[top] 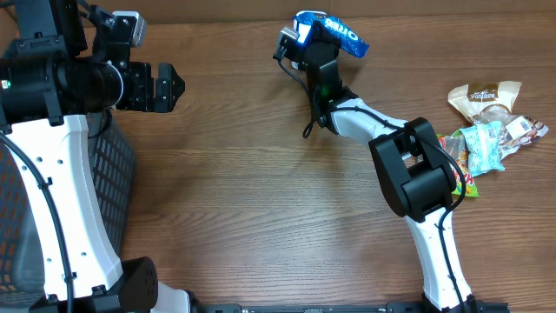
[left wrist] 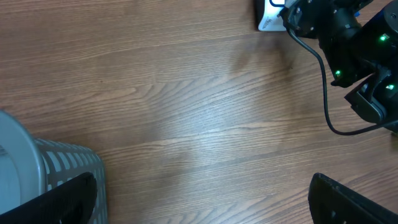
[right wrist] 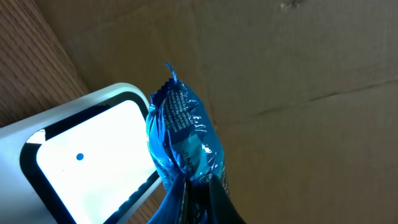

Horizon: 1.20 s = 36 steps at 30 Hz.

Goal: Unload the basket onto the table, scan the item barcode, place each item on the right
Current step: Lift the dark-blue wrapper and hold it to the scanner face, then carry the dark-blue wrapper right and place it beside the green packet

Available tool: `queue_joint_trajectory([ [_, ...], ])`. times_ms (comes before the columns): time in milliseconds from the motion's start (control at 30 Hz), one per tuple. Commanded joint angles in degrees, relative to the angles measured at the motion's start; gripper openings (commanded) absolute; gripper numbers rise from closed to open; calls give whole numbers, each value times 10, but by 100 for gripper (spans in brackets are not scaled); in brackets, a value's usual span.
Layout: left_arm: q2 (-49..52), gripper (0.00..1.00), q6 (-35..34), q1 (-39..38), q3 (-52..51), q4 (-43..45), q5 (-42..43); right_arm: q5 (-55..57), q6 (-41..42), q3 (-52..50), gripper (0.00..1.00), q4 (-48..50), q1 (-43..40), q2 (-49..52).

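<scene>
Overhead: blue packet pinched in right hand, jaws closed tight around its middle. Located at far middle of worktop, apparently raised off the surface, just beside scanner and on the robot's right of it. Long axis of packet running roughly along the far edge, away from the scanner. Left hand spread fully wide, holding nothing, well apart at far left near basket. Heap of packets at right edge, not in play. Left wrist: two fingers at the bottom corners, far apart, only bare wood between them. Corner of scanner at top of view with right arm beside it; packet itself not visible here. Right wrist: packet rising out of the closed hand, long axis pointing up and away from it, crimped end uppermost. Lit white window of scanner immediately to its left, very near, contact not determinable. Fine print on the side turned to the camera, barcode not made out; cardboard behind. Judgement: right arm alone placed for the scan. Coming move probably letting go of the packet.
</scene>
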Motion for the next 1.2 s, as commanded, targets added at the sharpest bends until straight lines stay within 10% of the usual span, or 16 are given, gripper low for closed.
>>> queue_joint_trajectory([
  [0,0,100,4,-1,9,1,6,-3,-3,7,4,5,3,-9],
  [500,0,99,4,-1,9,1,6,-139,195,7,4,-461,33,-304],
  [800,0,100,4,-1,9,0,6,-149,697,7,4,-815,40,-511],
  [1167,0,100,4,-1,9,1,6,-151,887,-50,4,-1002,-266,-531],
])
